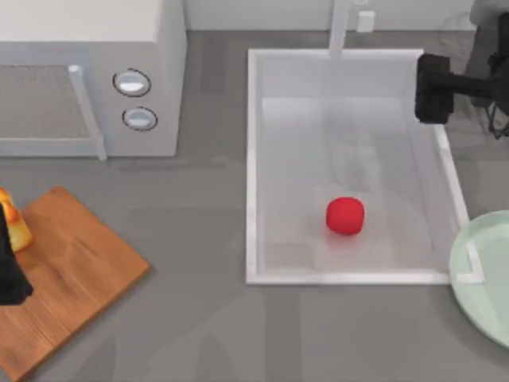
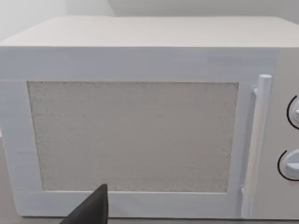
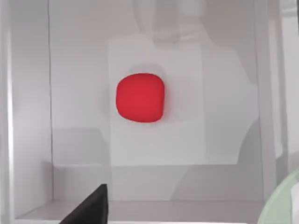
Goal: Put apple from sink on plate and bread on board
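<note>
From the top view: the right claw (image 1: 433, 99) hangs over the far right rim of the sink (image 1: 253, 159), up near the tap end. I honestly can't tell whether it's spread or clenched from here, it's just a dark block. The apple (image 1: 345, 216) sits on the sink floor, well apart from that claw, toward the near end of the basin and a bit to the claw's left. The plate (image 1: 477, 270) is past the sink's near right corner, its edge overlapping the rim there, well apart from the right claw too. Over at the left edge, the left claw (image 1: 9, 274) is a dark shape over the board (image 1: 71, 274), with the bread (image 1: 14, 221) right beside it on the board's far corner. Touching or not, can't say, and same goes for whether it's released or gripping. The microwave (image 1: 87, 76) sits beyond the board on the grey surface (image 1: 199, 318).

Left wrist view: the microwave's door and handle face the camera, with one dark fingertip (image 2: 91, 210) poking in.

Right wrist view: looking down into the sink, the apple (image 3: 140, 97) is on the basin floor ahead of one dark fingertip (image 3: 91, 209), clearly apart from it. A sliver of plate (image 3: 285, 203) shows at the corner.
</note>
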`<control>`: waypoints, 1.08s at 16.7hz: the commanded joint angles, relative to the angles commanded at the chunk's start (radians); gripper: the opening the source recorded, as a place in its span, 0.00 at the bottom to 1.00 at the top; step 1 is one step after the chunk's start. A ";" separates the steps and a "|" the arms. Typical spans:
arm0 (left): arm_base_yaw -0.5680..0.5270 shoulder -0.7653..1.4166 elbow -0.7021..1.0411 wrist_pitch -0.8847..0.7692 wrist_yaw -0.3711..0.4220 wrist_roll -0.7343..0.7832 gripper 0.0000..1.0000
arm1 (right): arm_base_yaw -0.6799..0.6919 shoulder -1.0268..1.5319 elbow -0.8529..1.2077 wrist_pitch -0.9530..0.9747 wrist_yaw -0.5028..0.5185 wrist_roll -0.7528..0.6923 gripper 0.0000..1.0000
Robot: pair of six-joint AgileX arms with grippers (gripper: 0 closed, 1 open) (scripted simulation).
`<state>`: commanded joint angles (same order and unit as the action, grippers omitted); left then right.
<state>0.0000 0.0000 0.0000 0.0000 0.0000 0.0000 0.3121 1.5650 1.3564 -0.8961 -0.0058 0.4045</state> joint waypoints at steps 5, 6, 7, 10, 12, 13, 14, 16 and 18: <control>0.000 0.000 0.000 0.000 0.000 0.000 1.00 | 0.084 0.481 0.375 -0.198 0.005 0.052 1.00; 0.000 0.000 0.000 0.000 0.000 0.000 1.00 | 0.098 0.555 0.435 -0.227 0.006 0.058 1.00; 0.000 0.000 0.000 0.000 0.000 0.000 1.00 | 0.109 0.620 0.489 -0.252 0.007 0.062 1.00; 0.000 0.000 0.000 0.000 0.000 0.000 1.00 | 0.135 0.752 0.607 -0.305 0.010 0.069 1.00; 0.000 0.000 0.000 0.000 0.000 0.000 1.00 | 0.142 0.788 0.641 -0.319 0.010 0.071 1.00; 0.000 0.000 0.000 0.000 0.000 0.000 1.00 | 0.142 0.789 0.642 -0.319 0.010 0.071 1.00; 0.000 0.000 0.000 0.000 0.000 0.000 1.00 | 0.142 0.789 0.642 -0.319 0.010 0.071 1.00; 0.000 0.000 0.000 0.000 0.000 0.000 1.00 | 0.142 0.789 0.642 -0.319 0.010 0.071 1.00; 0.000 0.000 0.000 0.000 0.000 0.000 1.00 | 0.137 0.789 0.637 -0.314 0.010 0.071 1.00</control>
<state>0.0000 0.0000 0.0000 0.0000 0.0000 0.0000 0.4492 2.3544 1.9938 -1.2106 0.0041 0.4753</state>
